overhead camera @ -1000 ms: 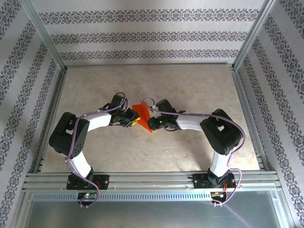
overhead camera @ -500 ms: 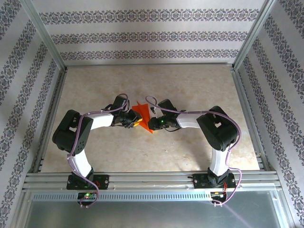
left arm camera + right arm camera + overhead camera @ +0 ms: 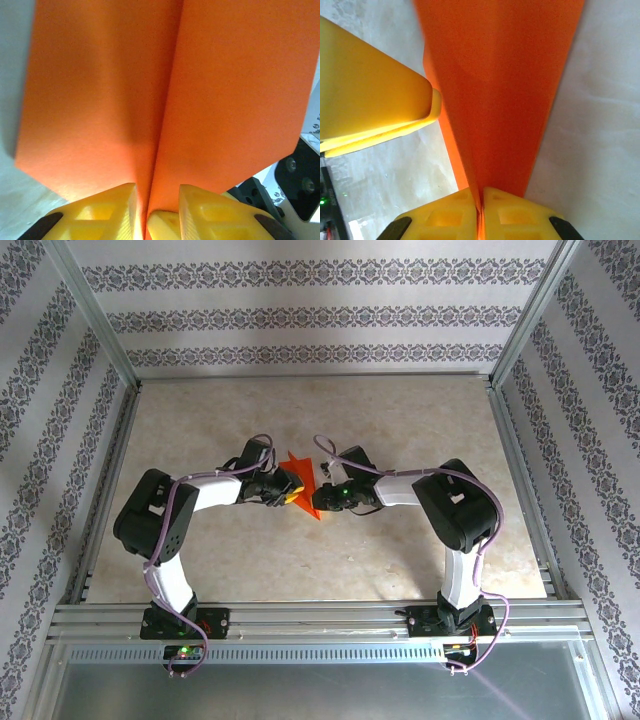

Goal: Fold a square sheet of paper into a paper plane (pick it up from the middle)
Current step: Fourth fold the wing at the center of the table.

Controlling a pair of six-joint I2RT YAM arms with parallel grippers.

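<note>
- Closest is a metal rail [image 3: 320,618] at the near edge. The two arms are bolted to it.
- The left arm [image 3: 165,530] and the right arm [image 3: 460,520] both bend in toward the middle of the table [image 3: 400,420].
- The two grippers meet there, tip to tip, very close to each other.
- The orange paper [image 3: 308,502] is between them, near the middle of the table. It is bright orange-red and already has a fold in it.
- The left gripper [image 3: 292,487] is open around the paper's crease from the left side. In the left wrist view its yellow fingers [image 3: 100,212] sit one on each side of a sharp crease. The two flaps of paper spread out past them.
- The right gripper [image 3: 318,486] pinches the paper from the right side. In the right wrist view its yellow fingers [image 3: 520,212] are pressed tight together, with the thin folded edge caught between them.
- That same view has the left gripper's yellow tips right at the paper's left edge.
- One pointy corner of the paper sticks out toward the near side, and another sticks out toward the far side.
- I cannot tell if the paper touches the table.
- Past the grippers is more pale, stony-looking table.
- Farthest away is a wall [image 3: 320,315] with grey flowery stripes.
</note>
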